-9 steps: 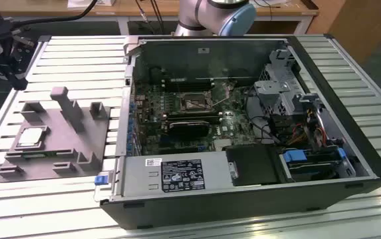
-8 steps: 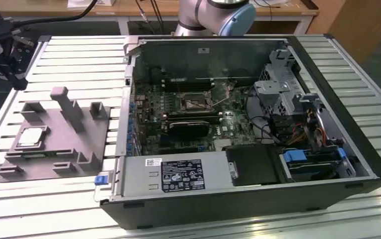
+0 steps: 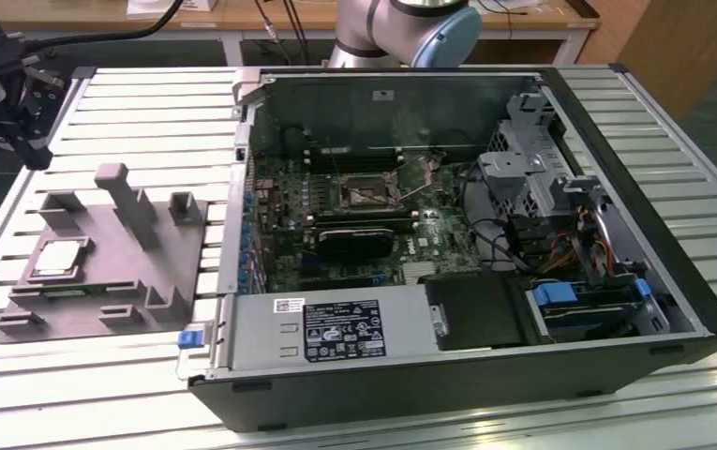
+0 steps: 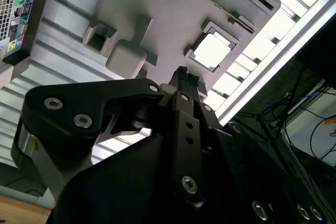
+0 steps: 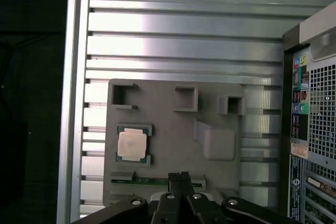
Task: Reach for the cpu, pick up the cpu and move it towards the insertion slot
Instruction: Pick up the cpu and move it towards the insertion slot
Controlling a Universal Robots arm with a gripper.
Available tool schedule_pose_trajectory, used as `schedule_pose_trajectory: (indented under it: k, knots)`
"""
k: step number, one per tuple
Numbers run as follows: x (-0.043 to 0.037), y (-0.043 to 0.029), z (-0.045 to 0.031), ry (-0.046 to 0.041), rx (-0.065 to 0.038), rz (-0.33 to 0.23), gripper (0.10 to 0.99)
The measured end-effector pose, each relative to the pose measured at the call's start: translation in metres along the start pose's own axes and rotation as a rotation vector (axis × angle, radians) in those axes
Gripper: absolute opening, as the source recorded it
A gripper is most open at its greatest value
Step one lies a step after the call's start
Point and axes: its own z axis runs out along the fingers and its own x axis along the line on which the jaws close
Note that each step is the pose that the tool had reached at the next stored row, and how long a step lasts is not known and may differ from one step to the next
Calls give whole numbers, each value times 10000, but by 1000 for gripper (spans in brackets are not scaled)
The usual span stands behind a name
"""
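The jaws are squeezed together and hold nothing. I see the gripper (image 5: 178,176) in both wrist views (image 4: 185,75), with its tips close side by side. It hangs up over the table (image 5: 184,30), above the edge of the grey plate (image 5: 173,129). It is near the cpu (image 5: 132,145) but does not touch it.

The cpu lies flat in its little square nest on the plate. Its top is shiny and silver, and in the second wrist view it glows bright white (image 4: 211,51). In the exterior view the cpu (image 3: 58,260) sits on the plate (image 3: 171,272), at the exterior view's left. A tall grey post (image 3: 126,202) stands up from the plate, near the cpu.

The plate rests on the table (image 3: 145,103), which is made of long silver strips. Just beside the plate, at the exterior view's right, lies the big black case (image 3: 658,281), open on top. Inside it I see a green board (image 3: 290,244). The slot (image 3: 368,195) sits in the middle of that board, a dark square with a silver frame. The cpu and the slot are well apart, and the case wall stands between them
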Motion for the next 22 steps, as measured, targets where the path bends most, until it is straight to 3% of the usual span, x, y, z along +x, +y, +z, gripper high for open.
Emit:
schedule_pose_trajectory:
  k: [9,22]
  knots:
    - [59,-2,68,-2,0,0,106]
    - [186,-56,294,0,0,0,106]
